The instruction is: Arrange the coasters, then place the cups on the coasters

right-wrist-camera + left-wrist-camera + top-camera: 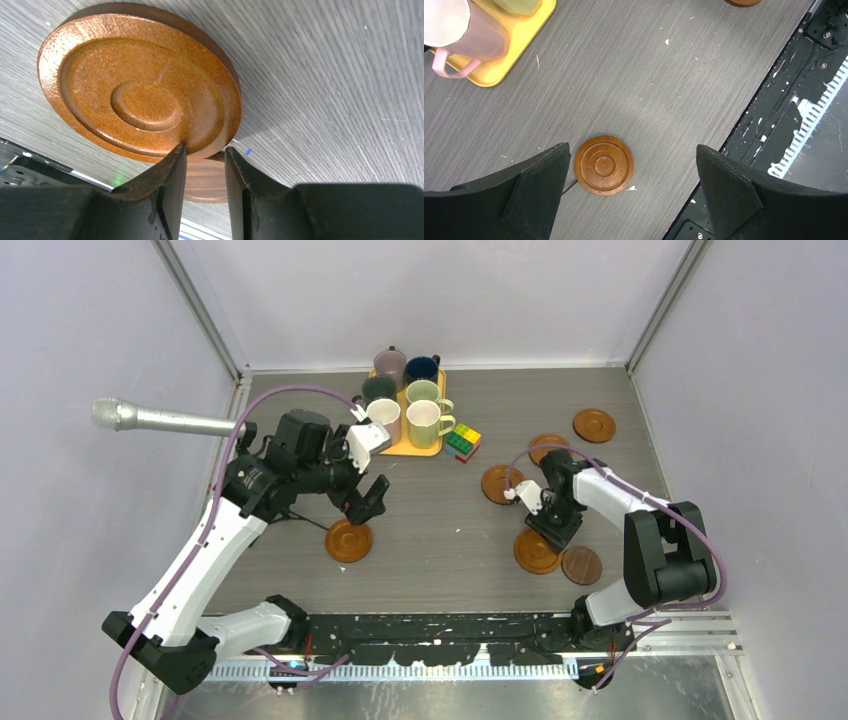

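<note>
Six cups (405, 395) stand on a yellow tray (415, 449) at the back. My right gripper (553, 530) (205, 150) is part open at the rim of a brown coaster (537, 551) (140, 85), one finger on its dished top and the other outside its edge. A darker, flatter coaster (581, 565) (205, 181) lies just beyond. Three more coasters (500, 483), (548, 447), (594, 424) lie at the right. My left gripper (365, 500) (633, 150) hangs wide open above another coaster (348, 540) (604, 165), which sits near its left finger (539, 185).
A multicoloured cube (462, 441) sits just right of the tray. A silver microphone (150, 418) pokes in from the left wall. The pink-cream cup (459, 30) and the tray corner (519, 50) show in the left wrist view. The table's black front rail (784, 100) runs close to the left coaster.
</note>
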{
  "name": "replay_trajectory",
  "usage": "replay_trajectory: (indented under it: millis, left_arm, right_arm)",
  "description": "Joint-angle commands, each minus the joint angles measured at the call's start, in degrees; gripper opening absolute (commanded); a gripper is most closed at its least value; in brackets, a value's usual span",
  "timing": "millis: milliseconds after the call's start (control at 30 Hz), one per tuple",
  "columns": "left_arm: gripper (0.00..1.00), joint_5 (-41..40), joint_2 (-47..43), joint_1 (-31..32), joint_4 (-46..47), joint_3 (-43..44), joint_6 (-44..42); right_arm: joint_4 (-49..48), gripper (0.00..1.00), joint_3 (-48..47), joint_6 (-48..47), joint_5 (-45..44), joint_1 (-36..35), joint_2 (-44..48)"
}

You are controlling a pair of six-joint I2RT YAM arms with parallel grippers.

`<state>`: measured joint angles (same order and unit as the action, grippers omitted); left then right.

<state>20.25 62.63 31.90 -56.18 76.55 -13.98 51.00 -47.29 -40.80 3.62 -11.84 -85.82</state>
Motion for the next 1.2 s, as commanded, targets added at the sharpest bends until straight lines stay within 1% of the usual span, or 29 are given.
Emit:
replay_trajectory:
  millis: [0, 133, 267, 333, 467, 567, 600, 733, 833, 933, 1167]
  left_arm:
    - [1.0, -0.04, -0.32, 0.0, 1.94, -0.18, -0.55]
    - [1.0, -0.1, -0.48, -0.01, 1.82, -0.12, -0.56]
    - [1.0, -0.21, -0.66, 0.0, 1.74, -0.11, -0.61]
    - [1.0, -0.16, -0.81, -0.04, 1.82, -0.09, -0.63]
    - [1.0, -0.21, -1.06, 0.0, 1.93, -0.34, -0.76]
    - [1.0, -0.4, -1.1, -0.01, 1.95, -0.36, -0.83]
    - [1.0, -0.44, -1.18, -0.02, 1.93, -0.39, -0.8]
    - [1.0, -0.32, -0.84, -0.07, 1.95, -0.32, -0.81]
    - [1.0, -0.08, -0.55, -0.04, 2.06, -0.29, -0.85]
    - [1.0, 0.19, -0.41, 0.0, 2.17, -0.23, -0.8]
    - [1.0, 0.19, -0.62, -0.05, 1.98, -0.35, -0.89]
  right_arm:
    - [1.24, 0.39, -1.44, -4.1, -1.4, 3.22, 0.84]
    - [0.71, 0.39, -3.62, -3.72, -0.37, 6.84, -0.61]
    - [0.24, 0.39, -5.75, -4.41, -0.74, 10.86, -3.96]
    - [-0.09, 0.4, -6.92, -5.01, -0.65, 15.05, -6.03]
    - [-1.29, 0.4, -11.14, -4.54, -0.48, 20.53, -10.7]
    - [2.25, 0.44, -14.91, -3.36, 5.21, 22.99, -11.4]
    - [3.62, 0.46, -15.53, -2.96, 7.44, 23.07, -10.66]
    - [7.82, 0.62, -15.98, -1.17, 15.49, 22.31, -6.27]
    - [9.16, 0.7, -14.99, 0.16, 17.7, 20.48, -3.7]
    - [7.26, 0.74, -12.13, 1.64, 15.07, 16.54, -1.92]
    - [0.23, 0.75, -5.6, 4.14, 7.37, 9.72, -0.42]
